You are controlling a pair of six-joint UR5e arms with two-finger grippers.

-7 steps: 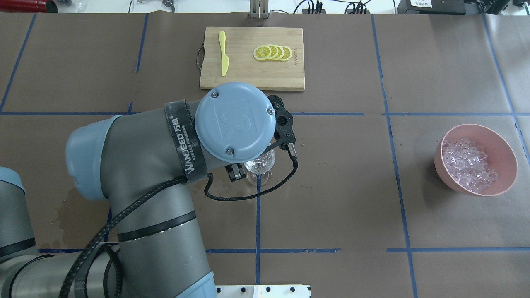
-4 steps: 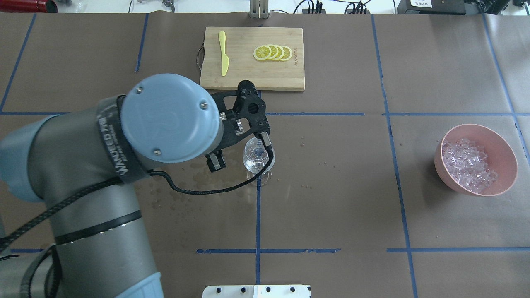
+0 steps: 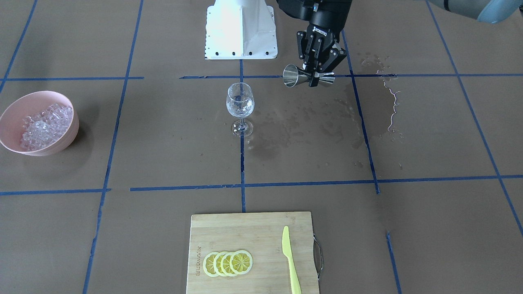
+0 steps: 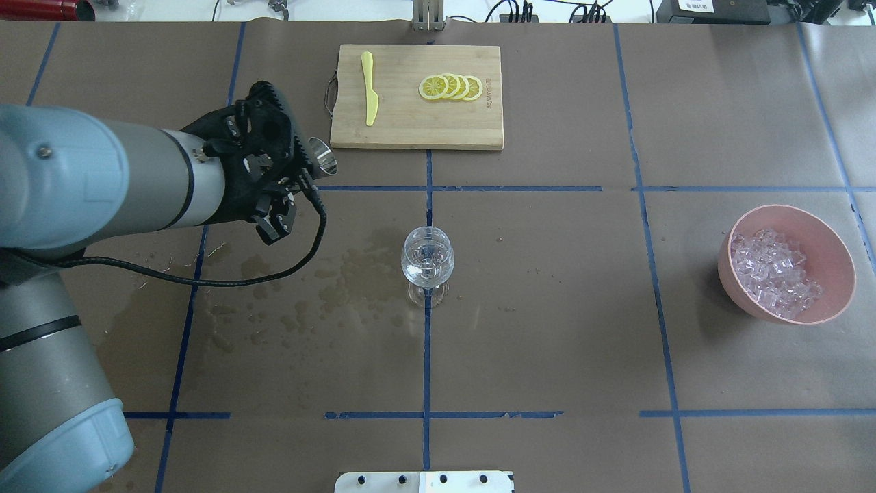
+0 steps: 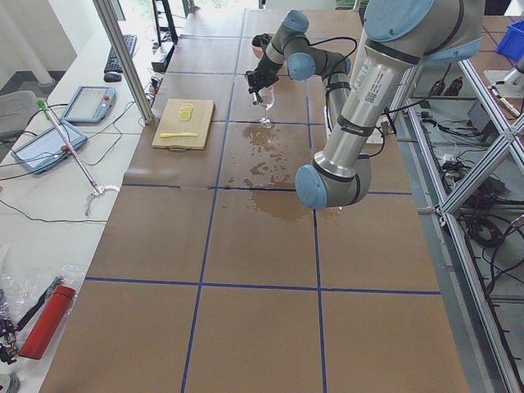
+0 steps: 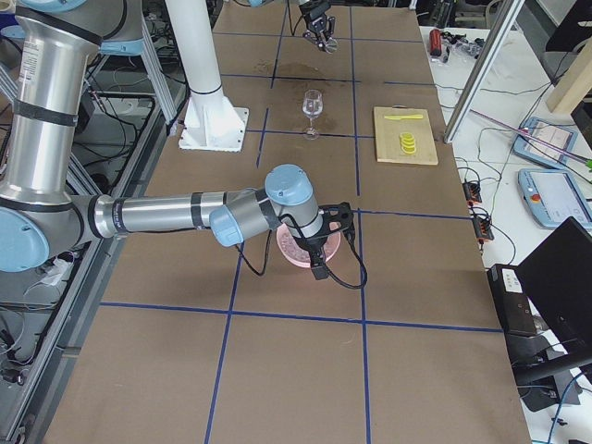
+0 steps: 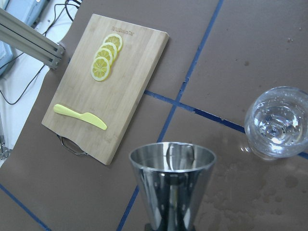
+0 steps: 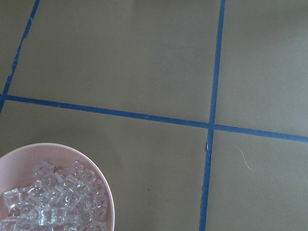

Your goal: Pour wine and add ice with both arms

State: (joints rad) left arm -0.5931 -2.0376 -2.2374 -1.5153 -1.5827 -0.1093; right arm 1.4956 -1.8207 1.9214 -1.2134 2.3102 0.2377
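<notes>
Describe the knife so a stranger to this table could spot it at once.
On the brown table, find the bamboo cutting board opposite the robot. Near its metal-handle end lies a slim knife, apart from the overlapping lemon slices. It is the board's only long, pale yellow-green thing; the slices are round.

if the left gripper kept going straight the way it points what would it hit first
Likely bare table by the blue tape line, between cutting board and wine glass, its jigger touching first; depth unclear.
</notes>
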